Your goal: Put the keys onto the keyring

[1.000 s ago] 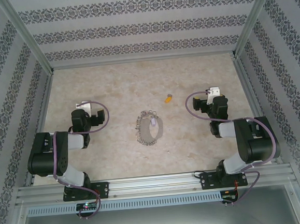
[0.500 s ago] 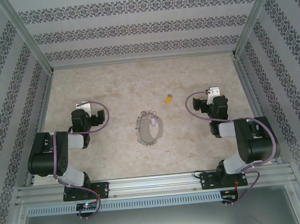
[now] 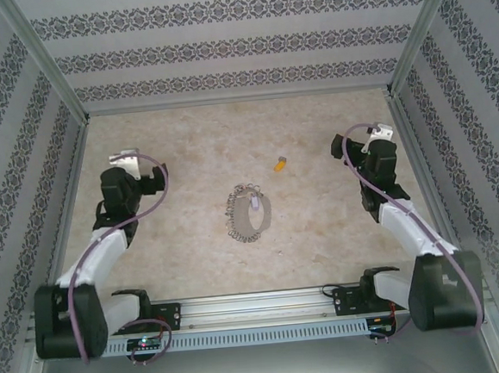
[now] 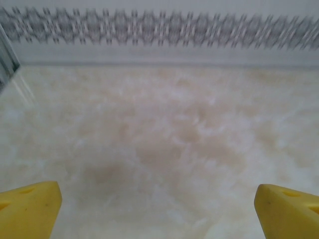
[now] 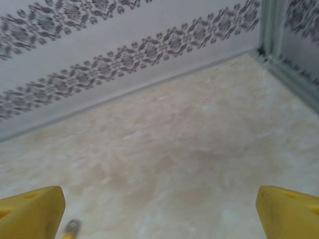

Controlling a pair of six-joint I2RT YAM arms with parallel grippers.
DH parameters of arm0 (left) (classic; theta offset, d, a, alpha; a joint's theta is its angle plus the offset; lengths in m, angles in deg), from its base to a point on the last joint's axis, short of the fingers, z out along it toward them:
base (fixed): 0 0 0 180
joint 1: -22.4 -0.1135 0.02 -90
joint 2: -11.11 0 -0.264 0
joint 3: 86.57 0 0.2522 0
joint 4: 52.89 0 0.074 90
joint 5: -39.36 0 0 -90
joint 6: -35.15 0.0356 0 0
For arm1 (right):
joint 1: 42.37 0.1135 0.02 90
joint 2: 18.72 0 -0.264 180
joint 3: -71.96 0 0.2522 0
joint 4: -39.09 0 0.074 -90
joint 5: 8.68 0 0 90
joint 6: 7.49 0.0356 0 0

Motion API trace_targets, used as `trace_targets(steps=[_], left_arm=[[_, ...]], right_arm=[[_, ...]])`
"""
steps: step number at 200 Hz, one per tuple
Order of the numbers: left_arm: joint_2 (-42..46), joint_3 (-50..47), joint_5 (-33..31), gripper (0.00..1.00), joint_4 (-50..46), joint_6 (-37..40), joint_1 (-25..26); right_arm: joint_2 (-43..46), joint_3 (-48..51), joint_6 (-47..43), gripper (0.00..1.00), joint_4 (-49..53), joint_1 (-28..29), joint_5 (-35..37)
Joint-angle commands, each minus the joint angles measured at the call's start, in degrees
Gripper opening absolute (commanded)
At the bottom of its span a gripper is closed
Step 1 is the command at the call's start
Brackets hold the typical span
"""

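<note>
The keyring [image 3: 248,213], a silver loop fringed with small links, lies flat at the table's middle. A pale whitish key [image 3: 254,202] rests on its upper part. An orange-yellow key [image 3: 280,162] lies alone on the table, up and right of the ring. My left gripper [image 3: 126,162] hovers far left of the ring. In the left wrist view it [image 4: 158,214] is open, yellow fingertips [image 4: 27,209] wide apart over bare table. My right gripper [image 3: 377,135] hovers right of the orange-yellow key. It [image 5: 159,214] is open, and that key's blurred tip [image 5: 72,228] shows by its left fingertip [image 5: 30,211].
The patterned back wall [image 3: 230,50] and side walls enclose the marble-look table [image 3: 193,130]. Metal frame posts [image 5: 271,30] stand at the far corners. A rail [image 3: 259,307] with both arm bases runs along the near edge.
Both arms have risen higher above the table. The left gripper moved up and left, the right gripper up and right. Keys and keyring have not moved.
</note>
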Motion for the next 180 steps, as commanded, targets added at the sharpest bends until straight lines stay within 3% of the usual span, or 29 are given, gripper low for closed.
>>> trace_targets(steps=[1,12,28,34,59,96,134,154,180], left_arm=[[9.73,3.09,-0.29,1.0,-21.12,-8.32,0.4],[14.0,3.95,-4.43,1.0,-26.86,-13.14,0.38],[20.36,6.17,-16.88,0.99,-40.74,-24.99,0.4],[22.84,6.0,-18.67,0.99,-43.38,-27.22,0.29],[28.62,4.15,-6.46,1.0,-44.4,-24.76,0.31],[20.67,5.46,9.67,1.0,-49.39,-26.04,0.7],[19.45,2.58,12.21,1.0,-49.39,-26.54,2.72],[19.26,0.87,12.63,1.0,-48.44,-27.17,3.28],[18.42,-1.0,13.74,1.0,-45.71,-28.51,3.82]], right_arm=[[3.03,-0.14,7.59,0.98,12.29,2.74,-5.75],[3.75,-2.05,4.61,0.98,18.04,5.84,-4.51],[4.17,-2.69,2.86,0.98,22.07,9.52,-3.09],[4.19,-2.42,3.05,0.98,22.64,10.66,-3.42],[2.62,-3.86,5.6,0.97,29.8,17.73,-1.5],[-2.99,-7.22,8.54,0.91,38.37,32.36,4.39],[-17.85,-20.46,13.09,0.86,52.89,44.05,10.83],[-23.29,-25.16,15.13,0.84,56.03,45.13,9.77],[-29.03,-30.13,17.95,0.73,60.54,45.11,11.46]])
